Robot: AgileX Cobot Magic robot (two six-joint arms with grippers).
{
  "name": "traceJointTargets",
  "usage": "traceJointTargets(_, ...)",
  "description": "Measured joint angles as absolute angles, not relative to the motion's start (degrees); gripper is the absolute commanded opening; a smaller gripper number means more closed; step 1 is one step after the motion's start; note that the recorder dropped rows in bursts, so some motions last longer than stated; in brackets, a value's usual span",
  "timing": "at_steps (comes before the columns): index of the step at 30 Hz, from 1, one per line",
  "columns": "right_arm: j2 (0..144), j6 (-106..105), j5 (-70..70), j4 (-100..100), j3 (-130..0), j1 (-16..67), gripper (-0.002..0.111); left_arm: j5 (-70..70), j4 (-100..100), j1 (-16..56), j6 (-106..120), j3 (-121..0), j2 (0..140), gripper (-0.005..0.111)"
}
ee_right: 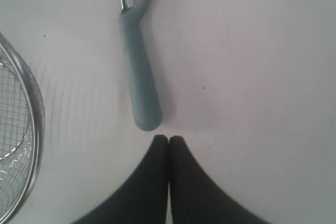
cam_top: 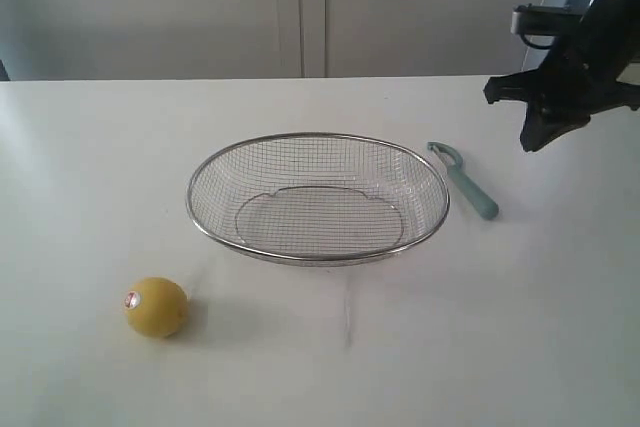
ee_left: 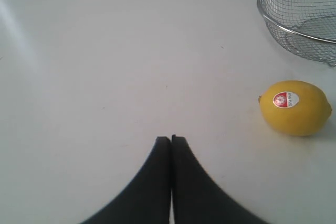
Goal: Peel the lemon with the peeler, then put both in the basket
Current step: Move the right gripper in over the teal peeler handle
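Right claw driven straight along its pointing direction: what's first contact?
Likely the butt end of the slim blue-grey plastic-handled peeler, just ahead, slightly off-centre of the shut right claw; it could miss onto bare white table.

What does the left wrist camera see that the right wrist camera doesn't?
Only the left wrist view shows the lemon with its little red-and-white sticker, plus the shut left gripper. Only the right wrist view shows the peeler lying just past the shut right gripper. Both views catch part of the wire basket at one edge, and the white table.
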State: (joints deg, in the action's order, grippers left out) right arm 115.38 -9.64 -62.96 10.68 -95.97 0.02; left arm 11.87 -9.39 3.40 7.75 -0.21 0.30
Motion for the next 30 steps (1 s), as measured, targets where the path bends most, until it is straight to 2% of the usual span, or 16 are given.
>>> traceJointTargets(17,116.73,-21.87,-56.42,11.6,-96.2,0.02,0.0,11.87,-9.39,3.4,7.75,-0.21,0.3,0.0)
traceJointTargets(30,118.33,-23.39,-53.11,15.98,-96.2,0.02,0.0,11.87,-9.39,3.4,7.75,-0.21,0.3,0.0)
